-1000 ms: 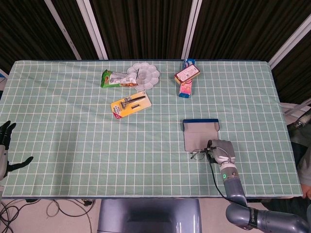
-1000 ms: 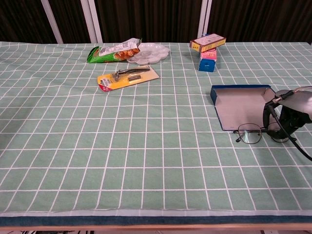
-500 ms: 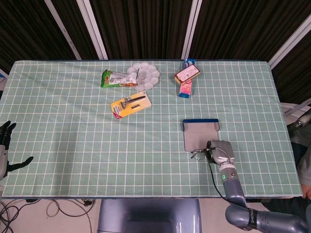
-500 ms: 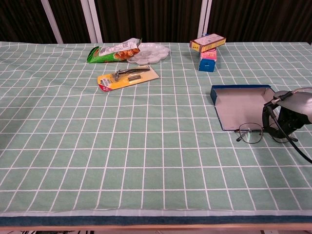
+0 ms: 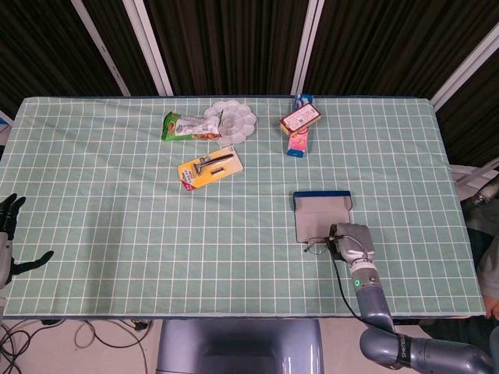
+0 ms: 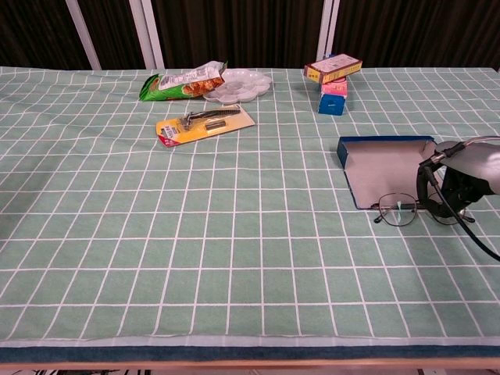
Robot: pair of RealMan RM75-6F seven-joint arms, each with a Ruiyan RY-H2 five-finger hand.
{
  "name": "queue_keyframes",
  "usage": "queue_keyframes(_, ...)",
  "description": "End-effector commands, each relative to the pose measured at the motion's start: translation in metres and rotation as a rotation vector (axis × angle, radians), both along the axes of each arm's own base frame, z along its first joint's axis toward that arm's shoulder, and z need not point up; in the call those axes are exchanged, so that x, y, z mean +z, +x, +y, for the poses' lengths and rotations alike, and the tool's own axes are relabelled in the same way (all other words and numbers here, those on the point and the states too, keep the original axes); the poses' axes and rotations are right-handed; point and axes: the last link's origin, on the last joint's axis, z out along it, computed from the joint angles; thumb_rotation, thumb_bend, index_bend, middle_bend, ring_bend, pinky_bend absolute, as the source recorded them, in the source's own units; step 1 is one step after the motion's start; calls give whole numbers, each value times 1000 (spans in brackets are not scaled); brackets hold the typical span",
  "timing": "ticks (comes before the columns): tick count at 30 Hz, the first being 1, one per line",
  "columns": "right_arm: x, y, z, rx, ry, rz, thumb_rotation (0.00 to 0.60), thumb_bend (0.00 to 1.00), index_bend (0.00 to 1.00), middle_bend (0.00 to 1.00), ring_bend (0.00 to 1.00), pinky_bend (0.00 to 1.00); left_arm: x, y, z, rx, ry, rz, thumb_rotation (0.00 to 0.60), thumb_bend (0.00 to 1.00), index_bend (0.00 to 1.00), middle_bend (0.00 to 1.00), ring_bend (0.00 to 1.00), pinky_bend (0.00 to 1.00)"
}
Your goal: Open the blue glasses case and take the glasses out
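Note:
The blue glasses case (image 5: 321, 212) (image 6: 387, 168) lies open and flat on the green checked cloth, right of centre, its grey lining up. Thin-rimmed glasses (image 5: 316, 247) (image 6: 398, 212) sit just past the case's near edge. My right hand (image 5: 352, 243) (image 6: 465, 176) grips their right side with its fingers curled around the frame, and the left lens sticks out free. My left hand (image 5: 9, 234) hangs at the table's far left edge with its fingers spread and holds nothing; the chest view does not show it.
At the back are a green snack bag (image 5: 181, 126), a white palette tray (image 5: 232, 118) and stacked small boxes (image 5: 299, 123). A yellow razor pack (image 5: 209, 167) lies left of centre. The table's front edge runs well clear of my right hand.
My right hand has closed a little more on the glasses, staying almost in place. The left hand has not moved.

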Motion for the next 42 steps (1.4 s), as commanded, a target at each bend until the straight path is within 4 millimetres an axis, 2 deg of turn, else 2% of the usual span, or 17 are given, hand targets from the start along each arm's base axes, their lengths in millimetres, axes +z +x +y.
queue_keyframes(1, 1, 1, -1, 3, -3, -1, 600, 570, 706, 1000, 1000, 1000, 0, 0, 0, -1, -1, 0, 600, 21, 0, 0, 0, 0)
queue_keyframes(12, 6, 24, -4, 11, -16, -66, 600, 571, 706, 1000, 1000, 1000, 0, 1, 0, -7, 0, -6, 600, 21, 0, 0, 0, 0)
queue_keyframes(21, -3, 50, -4, 30, -4, -123, 600, 573, 706, 1000, 1000, 1000, 0, 1, 0, -11, 0, -15, 600, 21, 0, 0, 0, 0)
queue_keyframes(29, -24, 81, 0, 33, 26, -193, 600, 574, 706, 1000, 1000, 1000, 0, 2, 0, -13, -9, -20, 600, 21, 0, 0, 0, 0)
queue_keyframes(37, -54, 119, 4, 26, 47, -268, 600, 577, 705, 1000, 1000, 1000, 0, 2, 1, -13, -13, -30, 600, 21, 0, 0, 0, 0)
queue_keyframes(42, -73, 133, 9, 9, 54, -278, 600, 577, 705, 1000, 1000, 1000, 0, 2, 2, -12, -15, -39, 600, 21, 0, 0, 0, 0)
